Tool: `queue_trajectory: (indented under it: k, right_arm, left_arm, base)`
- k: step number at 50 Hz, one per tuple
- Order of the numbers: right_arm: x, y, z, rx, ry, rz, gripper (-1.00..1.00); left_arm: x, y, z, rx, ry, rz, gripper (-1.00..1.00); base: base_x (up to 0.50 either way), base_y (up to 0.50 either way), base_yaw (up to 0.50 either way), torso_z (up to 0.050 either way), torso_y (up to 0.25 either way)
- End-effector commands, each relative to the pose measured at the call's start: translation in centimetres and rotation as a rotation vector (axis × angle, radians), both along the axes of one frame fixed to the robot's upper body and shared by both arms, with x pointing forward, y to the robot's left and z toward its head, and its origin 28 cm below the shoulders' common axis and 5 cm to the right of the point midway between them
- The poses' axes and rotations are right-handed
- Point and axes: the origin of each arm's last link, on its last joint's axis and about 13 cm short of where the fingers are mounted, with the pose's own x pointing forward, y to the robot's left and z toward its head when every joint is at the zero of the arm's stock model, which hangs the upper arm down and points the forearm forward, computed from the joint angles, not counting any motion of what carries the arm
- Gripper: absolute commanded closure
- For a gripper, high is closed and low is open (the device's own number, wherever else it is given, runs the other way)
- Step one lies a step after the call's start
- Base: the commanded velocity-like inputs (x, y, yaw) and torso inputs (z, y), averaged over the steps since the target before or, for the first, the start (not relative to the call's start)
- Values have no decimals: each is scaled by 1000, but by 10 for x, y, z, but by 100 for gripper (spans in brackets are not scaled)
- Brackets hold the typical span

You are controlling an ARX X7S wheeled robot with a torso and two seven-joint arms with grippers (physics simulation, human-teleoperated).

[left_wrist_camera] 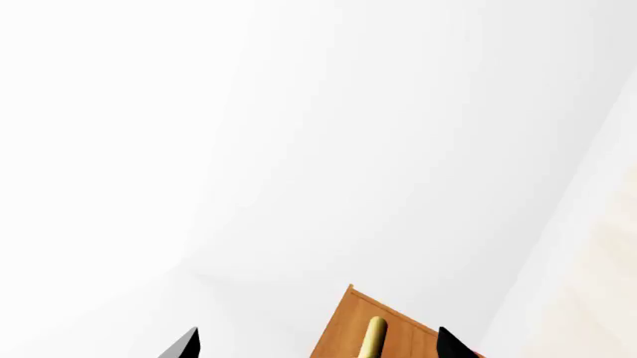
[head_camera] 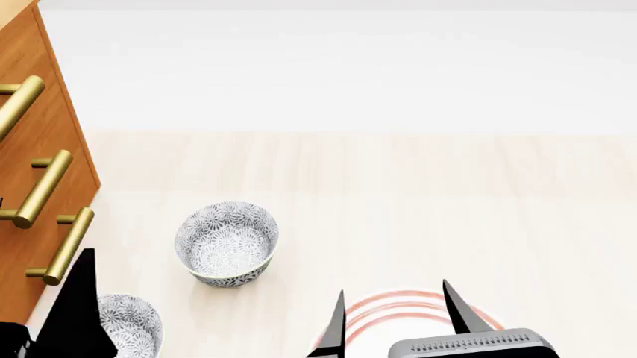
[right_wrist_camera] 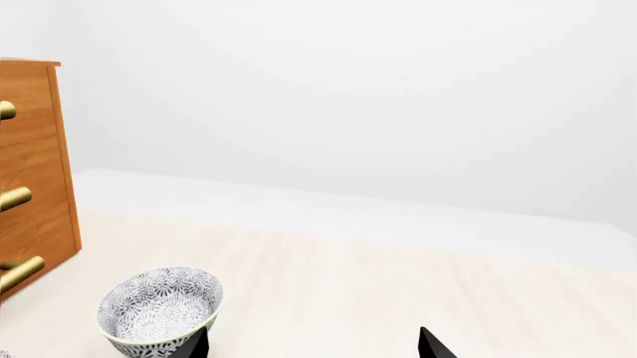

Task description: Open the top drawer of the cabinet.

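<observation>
Hovering open, left tool [left_wrist_camera: 316,344] faces top drawer [left_wrist_camera: 390,332] — right tool [head_camera: 394,317] open, apart.

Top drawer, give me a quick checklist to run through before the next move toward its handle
1. top drawer shut: ok, front flush with the cabinet.
2. Brass handle free: ok, nothing on it.
3. left gripper open: ok, fingertips spread.
4. Left gripper lined up on the top handle: cannot tell, only one handle end shows between its tips.
5. right gripper away: ok, open over a red-ringed plate.
6. Patterned bowls away from the drawer's path: ok, on the table, lower down.
</observation>
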Motion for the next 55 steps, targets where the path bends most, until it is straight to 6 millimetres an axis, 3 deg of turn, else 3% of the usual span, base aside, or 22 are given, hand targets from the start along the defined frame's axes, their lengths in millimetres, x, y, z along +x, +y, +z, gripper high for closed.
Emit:
queue_trajectory:
  k: [1,11,25,34,55]
  right_arm:
    - [1,0,-2,-4,6,0,-100]
    - [-1,-3,-3,-2,8,-6,-100]
    - [0,-6,-4,7,2,-29,-100]
    - [0,-7,-4,4,5,-37,-100]
    - [1,-7,-5,7,12,-40,-100]
  left_arm:
    - [25,6,18,85,-8,44,-100]
    - [69,13,46,80,-2,106,-100]
    - [86,30,68,129,-1,187,-100]
    - [123,45,64,224,24,240,-100]
    - [151,64,51,287,117,235,-100]
  base:
    - [0,0,0,0,0]
    - [0,0,0,0,0]
    - [0,0,0,0,0]
    - [0,0,0,0,0]
    - [0,0,0,0,0]
